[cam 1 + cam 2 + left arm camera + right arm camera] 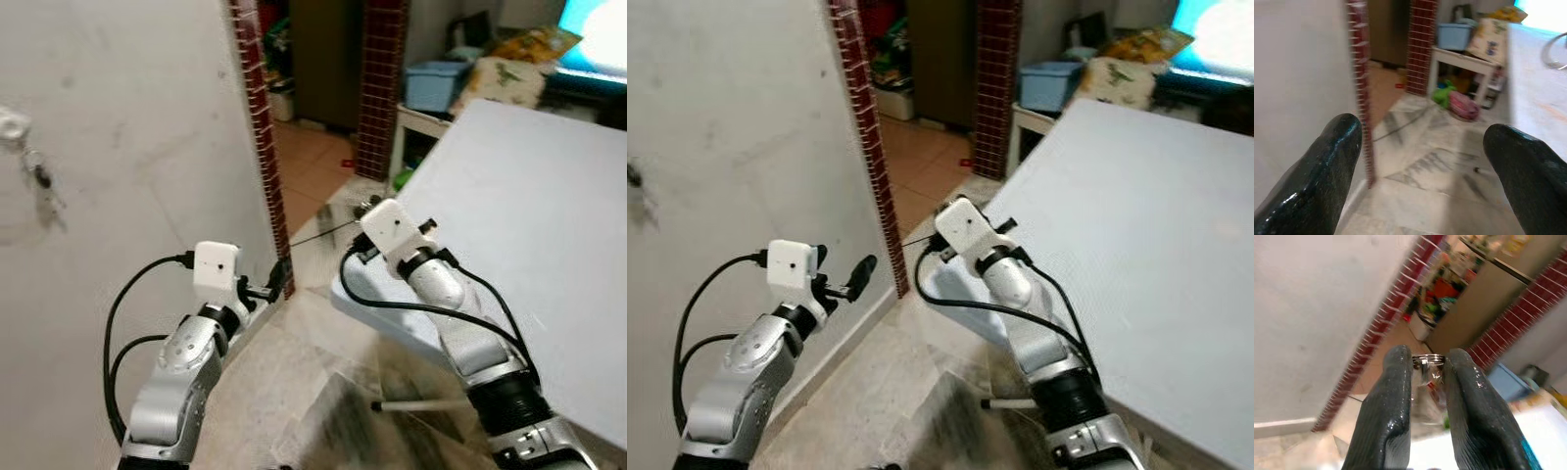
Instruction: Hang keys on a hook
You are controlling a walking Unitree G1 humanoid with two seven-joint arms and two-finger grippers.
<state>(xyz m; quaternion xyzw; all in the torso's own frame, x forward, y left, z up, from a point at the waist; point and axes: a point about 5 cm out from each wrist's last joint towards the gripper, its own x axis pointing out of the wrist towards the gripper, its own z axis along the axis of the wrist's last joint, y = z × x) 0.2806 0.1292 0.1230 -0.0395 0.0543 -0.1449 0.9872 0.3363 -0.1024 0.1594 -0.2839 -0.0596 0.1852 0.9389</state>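
Right end effector (1422, 369) clenched on the keys (1428, 366), metal ring pinched between its fingertips, raised just off the near-left corner of the white worktop (529, 196). Left end effector (1425, 161) released (fingers spread, nothing between), beside the grey wall (118, 127). Hook (12, 124) farther left on that wall.

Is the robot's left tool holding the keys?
No, the left tool is open with nothing between its fingers, while the right tool pinches the key ring.

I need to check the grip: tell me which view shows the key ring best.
The right wrist view: the key ring sits shiny between the right gripper fingers, up close. In both eye views that gripper's white camera box hides it.
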